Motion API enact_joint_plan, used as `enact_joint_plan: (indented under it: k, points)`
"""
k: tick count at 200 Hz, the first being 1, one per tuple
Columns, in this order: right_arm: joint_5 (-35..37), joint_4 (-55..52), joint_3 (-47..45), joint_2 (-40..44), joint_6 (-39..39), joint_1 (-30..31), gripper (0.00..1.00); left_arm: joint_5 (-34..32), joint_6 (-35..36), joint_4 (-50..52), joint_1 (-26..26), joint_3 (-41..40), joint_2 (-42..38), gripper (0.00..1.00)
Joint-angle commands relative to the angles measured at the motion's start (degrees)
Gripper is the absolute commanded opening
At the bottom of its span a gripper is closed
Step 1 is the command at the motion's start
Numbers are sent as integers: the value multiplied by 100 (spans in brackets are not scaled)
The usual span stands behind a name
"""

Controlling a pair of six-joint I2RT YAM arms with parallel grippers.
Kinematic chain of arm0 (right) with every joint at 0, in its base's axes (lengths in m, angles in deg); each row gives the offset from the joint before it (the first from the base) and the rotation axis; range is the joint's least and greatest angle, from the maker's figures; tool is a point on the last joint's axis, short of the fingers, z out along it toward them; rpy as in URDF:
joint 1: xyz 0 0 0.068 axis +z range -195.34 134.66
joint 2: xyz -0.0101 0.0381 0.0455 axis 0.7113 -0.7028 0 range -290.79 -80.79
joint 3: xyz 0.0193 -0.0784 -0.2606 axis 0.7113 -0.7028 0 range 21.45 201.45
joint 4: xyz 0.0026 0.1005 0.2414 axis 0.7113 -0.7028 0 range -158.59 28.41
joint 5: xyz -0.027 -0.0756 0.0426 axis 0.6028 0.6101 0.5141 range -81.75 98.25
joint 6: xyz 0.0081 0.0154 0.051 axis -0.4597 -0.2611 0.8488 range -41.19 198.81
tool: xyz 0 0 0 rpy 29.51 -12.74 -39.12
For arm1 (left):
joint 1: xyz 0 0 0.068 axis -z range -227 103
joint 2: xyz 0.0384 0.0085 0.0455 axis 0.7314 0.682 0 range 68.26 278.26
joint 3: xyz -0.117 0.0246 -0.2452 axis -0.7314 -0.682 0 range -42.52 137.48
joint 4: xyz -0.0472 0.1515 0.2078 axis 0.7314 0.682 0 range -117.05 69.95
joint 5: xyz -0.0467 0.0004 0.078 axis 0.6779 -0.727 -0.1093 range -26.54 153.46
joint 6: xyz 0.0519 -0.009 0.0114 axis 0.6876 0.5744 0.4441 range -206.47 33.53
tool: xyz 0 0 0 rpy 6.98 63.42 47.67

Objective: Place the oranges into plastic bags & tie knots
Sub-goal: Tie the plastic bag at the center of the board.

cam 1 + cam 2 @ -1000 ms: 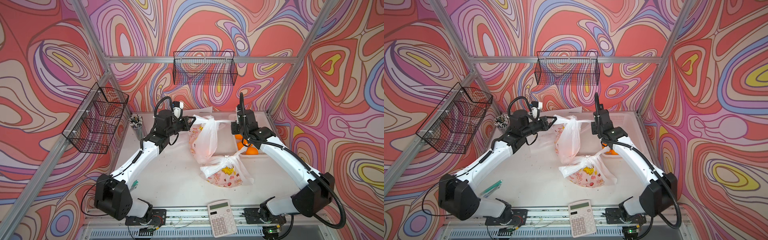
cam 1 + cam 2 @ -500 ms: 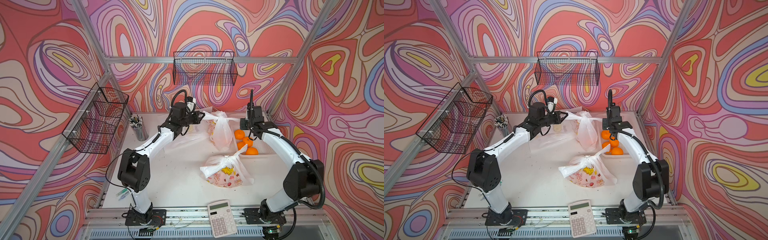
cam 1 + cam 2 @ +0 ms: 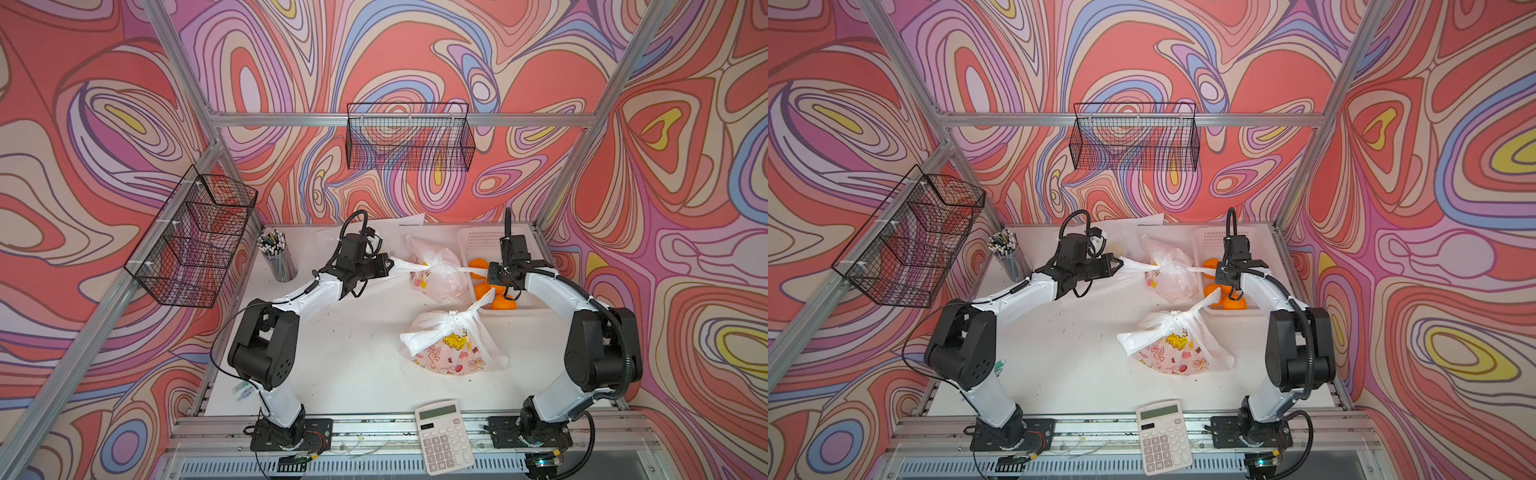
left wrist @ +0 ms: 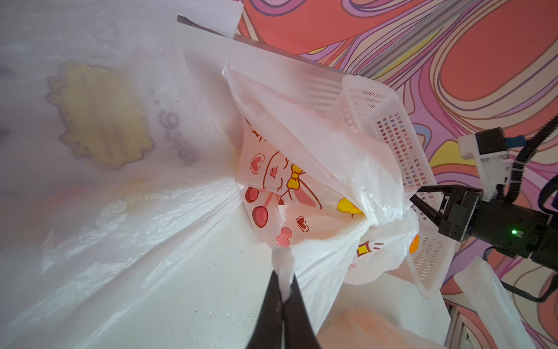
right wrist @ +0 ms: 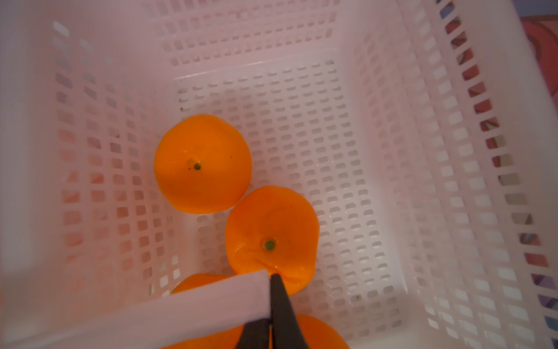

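Left and right jaws each pinched a tight handle of the far bag, which could rip or slip.

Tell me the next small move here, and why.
Probably open both grippers to let go of the handles, as the bag is now down on the table. The left gripper is shut on one handle of the far bag, the right gripper on the opposite handle above the basket; both handles run taut. Whether the knot is tight yet, I cannot tell.
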Motion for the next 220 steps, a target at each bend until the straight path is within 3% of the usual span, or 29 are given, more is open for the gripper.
enact_joint_plan:
  k: [1, 7, 20, 28, 47, 61, 80, 113, 150, 202, 220]
  points:
    - [-45, 187, -30, 246, -9, -266, 0, -343, 174, 88, -262, 12, -354, 0]
    - [-373, 214, 0, 333, -78, -266, 0, -297, 168, 70, -273, 20, -399, 0]
    - [-914, 258, 37, 531, -139, -266, 1, -262, 217, 93, -309, 43, -559, 23]
    - [-1242, 231, 58, 665, -207, -264, 18, -294, 250, 211, -374, 74, -685, 38]
    - [-1619, -17, 126, 1001, -279, -270, 59, -339, 190, 598, -679, 72, -1017, 53]
    - [-1698, -248, 145, 1298, -287, -285, 77, -452, 163, 904, -904, -17, -1288, 58]
    - [-1545, -443, 118, 1685, -189, -313, 90, -849, 303, 1447, -1024, -119, -1555, 63]
    - [-1471, -421, -11, 2016, 74, -314, 92, -1137, 528, 2073, -1011, -206, -1262, 64]
    - [-1390, -271, -115, 1964, 163, -314, 92, -2379, 891, 2576, -719, 220, -255, 69]
    - [-1247, -305, -204, 1851, 80, -314, 93, -4118, 329, 3100, -711, 756, 677, 84]
    - [-1188, -316, -250, 1833, 41, -314, 93, -4235, 200, 3207, -778, 740, 821, 85]
